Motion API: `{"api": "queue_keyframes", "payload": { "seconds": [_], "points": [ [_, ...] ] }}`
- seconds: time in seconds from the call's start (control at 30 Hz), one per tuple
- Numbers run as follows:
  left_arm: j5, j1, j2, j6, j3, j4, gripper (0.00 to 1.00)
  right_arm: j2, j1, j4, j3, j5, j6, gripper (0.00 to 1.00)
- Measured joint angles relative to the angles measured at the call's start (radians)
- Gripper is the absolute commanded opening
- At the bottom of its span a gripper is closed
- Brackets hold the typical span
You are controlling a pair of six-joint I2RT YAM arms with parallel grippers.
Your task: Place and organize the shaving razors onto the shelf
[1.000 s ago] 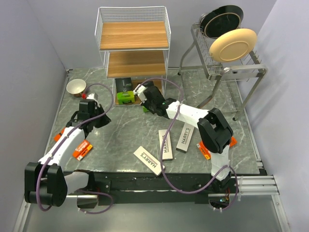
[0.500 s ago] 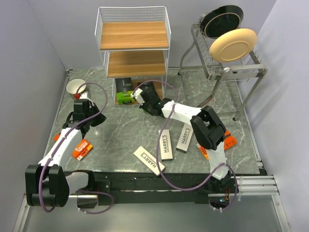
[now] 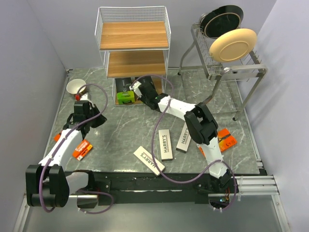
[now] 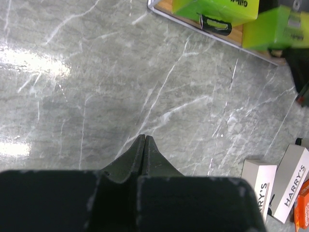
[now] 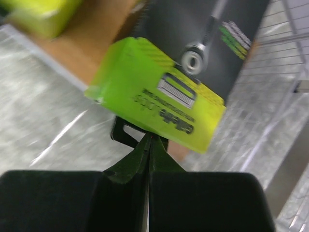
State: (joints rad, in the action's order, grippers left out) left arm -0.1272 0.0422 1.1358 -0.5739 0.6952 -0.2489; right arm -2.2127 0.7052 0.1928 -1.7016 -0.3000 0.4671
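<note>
Lime-ended razor pack (image 5: 159, 96), just ahead of the right jaws pressed together on its black hang tab (image 5: 126, 131), overhangs the shelf's (image 3: 137, 63) bottom tier, where a slow, level push should seat it beside a second pack (image 5: 38, 14) up-left of them; left jaws, closed empty, hover over desk (image 4: 120, 96).

Black box (image 5: 183, 72), lime-green end; grey marbled table (image 3: 125, 126); brown shelf tiers (image 3: 133, 35).
</note>
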Motion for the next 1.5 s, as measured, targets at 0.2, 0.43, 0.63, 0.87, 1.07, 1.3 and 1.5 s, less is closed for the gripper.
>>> {"api": "queue_keyframes", "payload": {
  "seconds": [0.2, 0.43, 0.63, 0.87, 1.07, 1.3, 1.5],
  "points": [
    [-0.008, -0.001, -0.002, -0.007, -0.005, 0.001, 0.01, -0.013, -0.018, -0.005, -0.011, -0.033, 0.031, 0.0],
    [-0.017, -0.004, -0.002, -0.011, -0.005, 0.003, 0.02, -0.005, -0.018, -0.006, -0.003, -0.028, 0.018, 0.0],
    [-0.076, -0.004, 0.006, 0.006, -0.005, 0.019, 0.69, 0.177, -0.009, 0.044, 0.135, 0.048, -0.07, 0.23],
    [-0.112, 0.003, 0.058, 0.038, 0.007, 0.041, 0.99, 0.584, -0.01, 0.136, 0.333, 0.255, -0.225, 0.83],
    [-0.082, 0.07, 0.072, 0.037, 0.012, 0.095, 0.99, 0.79, -0.047, 0.193, 0.528, 0.354, -0.349, 0.88],
    [0.052, 0.236, 0.169, 0.029, 0.068, 0.194, 0.99, 0.773, -0.086, 0.249, 0.578, 0.361, -0.408, 0.88],
    [0.003, 0.307, 0.295, 0.018, 0.103, 0.312, 0.99, 0.753, -0.087, 0.237, 0.568, 0.352, -0.415, 0.79]
  ]
}}
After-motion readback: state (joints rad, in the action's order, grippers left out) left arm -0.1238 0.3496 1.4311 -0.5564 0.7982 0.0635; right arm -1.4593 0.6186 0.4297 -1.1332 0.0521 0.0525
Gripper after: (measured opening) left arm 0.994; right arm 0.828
